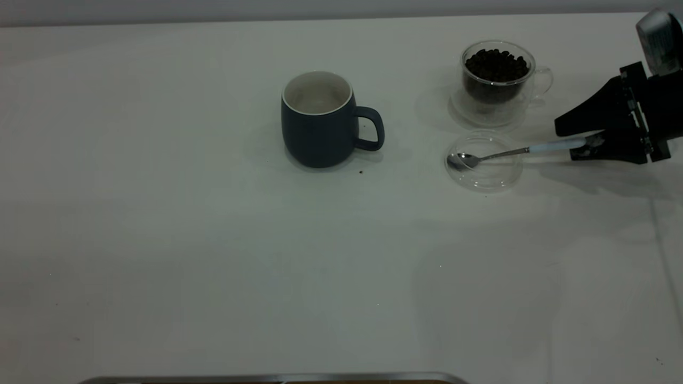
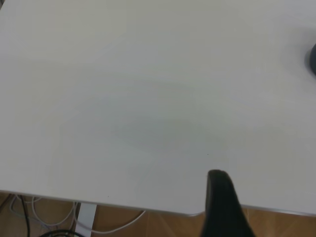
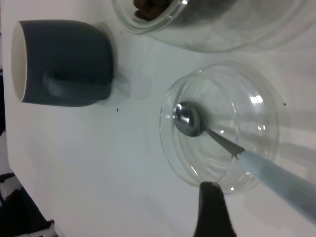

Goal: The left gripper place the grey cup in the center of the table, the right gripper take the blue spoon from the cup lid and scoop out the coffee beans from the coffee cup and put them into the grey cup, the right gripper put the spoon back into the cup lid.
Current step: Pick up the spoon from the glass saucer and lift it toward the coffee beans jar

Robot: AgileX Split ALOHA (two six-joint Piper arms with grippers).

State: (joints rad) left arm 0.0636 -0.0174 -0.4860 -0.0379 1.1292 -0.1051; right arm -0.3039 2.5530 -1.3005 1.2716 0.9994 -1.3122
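Note:
The grey cup [image 1: 320, 122] stands upright near the table's middle, handle toward the right; it also shows in the right wrist view [image 3: 66, 61]. The glass coffee cup [image 1: 496, 77] full of beans stands at the back right. In front of it lies the clear cup lid [image 1: 484, 160], with the spoon [image 1: 496, 154] resting its bowl in it [image 3: 187, 118]. The light blue handle [image 3: 276, 180] points right. My right gripper [image 1: 566, 142] is open, its fingers on either side of the handle's end; one finger [image 3: 211, 212] stands apart from the handle. My left gripper [image 2: 220, 207] is parked off the table's edge.
A small dark speck [image 1: 361, 172] lies on the table by the grey cup's base. A metal edge [image 1: 267, 377] runs along the near border. The white table [image 1: 160, 240] is bare on its left and front parts.

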